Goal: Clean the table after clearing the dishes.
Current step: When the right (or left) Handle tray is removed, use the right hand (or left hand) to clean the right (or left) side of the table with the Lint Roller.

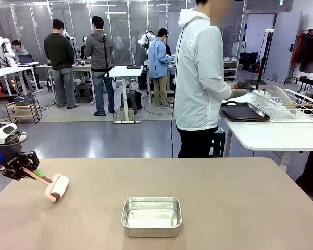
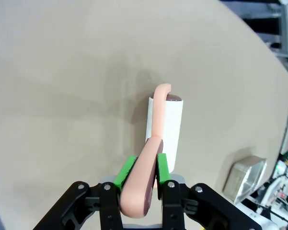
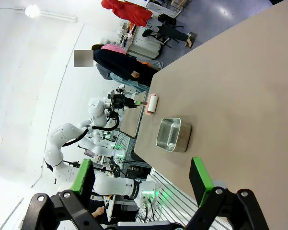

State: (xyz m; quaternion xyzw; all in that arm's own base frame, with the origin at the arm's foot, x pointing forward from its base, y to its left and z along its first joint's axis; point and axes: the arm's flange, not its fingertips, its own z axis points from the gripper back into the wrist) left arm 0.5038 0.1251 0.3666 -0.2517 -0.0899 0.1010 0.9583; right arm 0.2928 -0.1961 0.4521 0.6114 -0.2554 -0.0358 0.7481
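My left gripper (image 1: pixel 35 173) is shut on the pink handle (image 2: pixel 144 184) of a lint roller (image 1: pixel 57 188), green pads on either side of it. The white roll (image 2: pixel 168 127) lies against the brownish table (image 1: pixel 224 198) near its left edge. In the right wrist view my right gripper (image 3: pixel 142 168) hangs open and empty above the table's right side, looking across at the roller (image 3: pixel 153 104). Of the dishes, a dark tray (image 1: pixel 245 112) lies on the white side table by the person's hands, and a white plate (image 1: pixel 280 97) leans in the wire rack.
A shiny steel pan (image 1: pixel 151 216) stands near the table's front middle, also seen as the pan (image 3: pixel 172 135) from the right wrist. A person in a white jacket (image 1: pixel 198 78) stands at the far edge, turned toward the side table (image 1: pixel 271 136). Other people stand farther off.
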